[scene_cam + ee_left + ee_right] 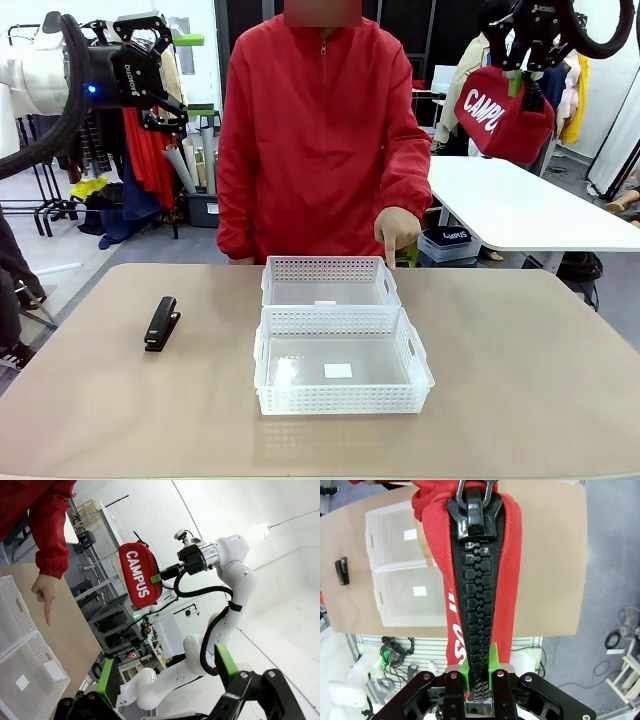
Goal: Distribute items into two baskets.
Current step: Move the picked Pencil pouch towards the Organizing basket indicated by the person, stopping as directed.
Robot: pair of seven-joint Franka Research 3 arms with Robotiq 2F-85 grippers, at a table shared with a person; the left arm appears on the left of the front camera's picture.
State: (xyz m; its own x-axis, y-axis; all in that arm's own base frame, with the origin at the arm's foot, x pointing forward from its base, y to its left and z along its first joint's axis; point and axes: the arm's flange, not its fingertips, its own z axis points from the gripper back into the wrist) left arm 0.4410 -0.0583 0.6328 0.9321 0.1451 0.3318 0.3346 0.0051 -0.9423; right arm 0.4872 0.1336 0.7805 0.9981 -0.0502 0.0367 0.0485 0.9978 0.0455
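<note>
- The left gripper (170,75) hangs high over the left side of the desk (520,340). Its fingers are spread wide and hold nothing.
- The stapler (161,323) lies flat near the left edge of the desk, well apart from the baskets.
- We judge the stapler rigid, compact and fairly dense, with smooth sides. We recommend taking it across its narrow body near mid-length so that it does not tip.
- The near basket (340,400) and the far basket (330,268) stand at the middle of the desk, one behind the other, long walls touching.
- The person's hand (398,235) points down just beside the far basket's right corner.
- The right gripper (480,667) has its fingers clamped on the zipper (476,605) seam of the pouch (495,115). The pouch hangs high over the right side of the desk.
- We judge the pouch soft and light. It is likely to sag and swing, and the zipper seam looks like its firmest hold.
</note>
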